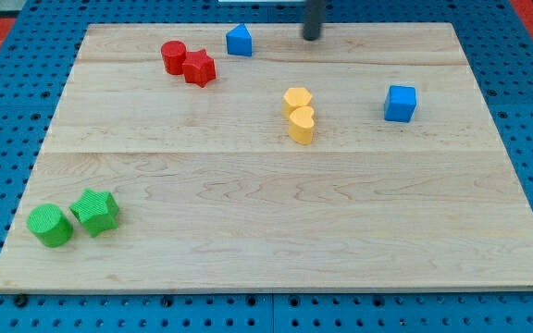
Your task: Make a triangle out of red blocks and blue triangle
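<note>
A red cylinder and a red star block touch each other at the view's top left of the wooden board. The blue triangle block stands just to their upper right, apart from them. My tip is at the view's top, to the right of the blue triangle, with a clear gap between them. It touches no block.
A blue cube sits at the right. Two yellow blocks touch at the centre. A green cylinder and green star lie at bottom left. The board's edge meets blue pegboard.
</note>
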`<state>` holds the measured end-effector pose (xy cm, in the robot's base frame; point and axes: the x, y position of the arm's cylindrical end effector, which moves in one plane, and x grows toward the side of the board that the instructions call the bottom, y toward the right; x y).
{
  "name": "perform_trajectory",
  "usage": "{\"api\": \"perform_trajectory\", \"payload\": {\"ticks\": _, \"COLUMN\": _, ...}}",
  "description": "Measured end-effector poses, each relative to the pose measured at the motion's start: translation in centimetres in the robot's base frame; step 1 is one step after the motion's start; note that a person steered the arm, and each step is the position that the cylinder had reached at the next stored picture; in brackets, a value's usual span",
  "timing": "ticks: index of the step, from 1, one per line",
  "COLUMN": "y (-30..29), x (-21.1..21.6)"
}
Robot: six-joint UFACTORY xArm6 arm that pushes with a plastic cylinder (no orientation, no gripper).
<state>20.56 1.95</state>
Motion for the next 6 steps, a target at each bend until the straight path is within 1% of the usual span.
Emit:
{"api": "perform_trajectory", "payload": {"ticks": 1, "y": -12.1, "x": -1.0}}
{"api": "perform_trajectory", "payload": {"ticks": 2, "y": -14.0, "x": -0.8}}
{"api": "perform_trajectory", "payload": {"ticks": 3, "y": -13.8, "x": 3.7}}
{"api": "perform_trajectory", "payload": {"ticks": 4, "y": -15.2, "x": 4.6}}
{"api": "perform_trajectory", "payload": {"ticks": 5, "y": -15.9, "x": 7.6}}
{"api": "perform_trajectory", "payload": {"ticks": 6, "y": -10.4, "x": 10.0}}
